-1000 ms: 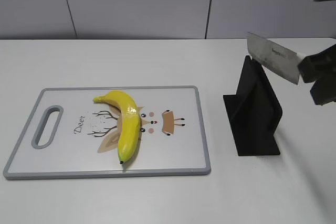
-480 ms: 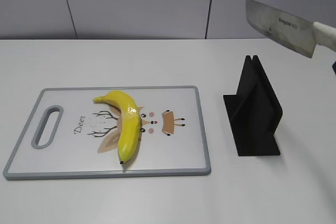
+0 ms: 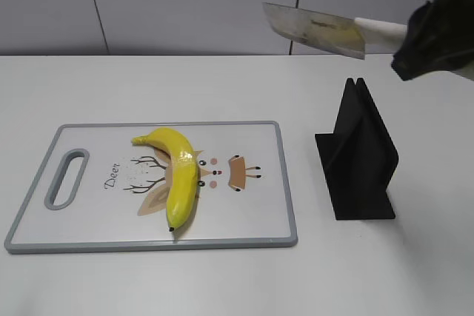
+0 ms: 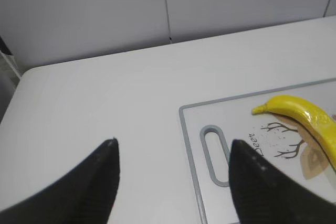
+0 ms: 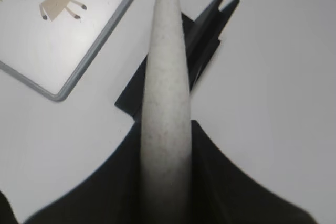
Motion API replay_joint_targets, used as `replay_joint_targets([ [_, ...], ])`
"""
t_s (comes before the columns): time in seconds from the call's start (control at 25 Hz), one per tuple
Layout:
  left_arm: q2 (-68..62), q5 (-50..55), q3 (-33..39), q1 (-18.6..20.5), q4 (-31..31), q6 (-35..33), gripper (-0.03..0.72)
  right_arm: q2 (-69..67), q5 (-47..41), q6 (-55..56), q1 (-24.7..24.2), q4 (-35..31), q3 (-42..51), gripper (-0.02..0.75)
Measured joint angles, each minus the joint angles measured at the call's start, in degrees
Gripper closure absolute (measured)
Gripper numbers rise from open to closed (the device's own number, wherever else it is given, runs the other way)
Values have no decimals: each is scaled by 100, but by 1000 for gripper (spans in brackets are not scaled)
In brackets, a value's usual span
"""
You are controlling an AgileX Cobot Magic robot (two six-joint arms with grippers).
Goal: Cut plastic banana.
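Right hand [image 5: 163,182] grips the cleaver [image 3: 315,29] high above the table; left hand [image 4: 170,182] hangs open. On the board, the plastic banana [image 3: 180,175] looks light, stiff, slippery; steady it near its ends.

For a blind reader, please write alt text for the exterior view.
The right gripper holds a cleaver in the air above a white table, beyond a black knife stand. A plastic banana lies on a cutting board at left.

cleaver [image 3: 315,30] lifted from stand, swung left
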State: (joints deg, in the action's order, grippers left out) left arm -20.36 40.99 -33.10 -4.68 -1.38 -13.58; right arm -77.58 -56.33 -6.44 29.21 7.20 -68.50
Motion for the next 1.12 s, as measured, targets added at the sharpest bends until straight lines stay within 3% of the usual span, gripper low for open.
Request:
replay_joint_targets([
  [0.32,-2619,-106,-1377,-277,-1117,-2156,70,-1224,242,-2074,0,-875,-1082,573],
  [0.72,-4903,1119,-3461,-1829,-1164,-4688,97,-2074,-5,-5278,0,-2491,-1977,573],
  [0.92,-5790,1723,-4092,-2099,-1164,-5153,99,-2301,-147,-6223,0,-2962,-2084,573],
  [1.12,-6512,1854,-4138,-2105,-1090,-5246,102,-2464,-480,-6979,0,-3402,-2097,573],
])
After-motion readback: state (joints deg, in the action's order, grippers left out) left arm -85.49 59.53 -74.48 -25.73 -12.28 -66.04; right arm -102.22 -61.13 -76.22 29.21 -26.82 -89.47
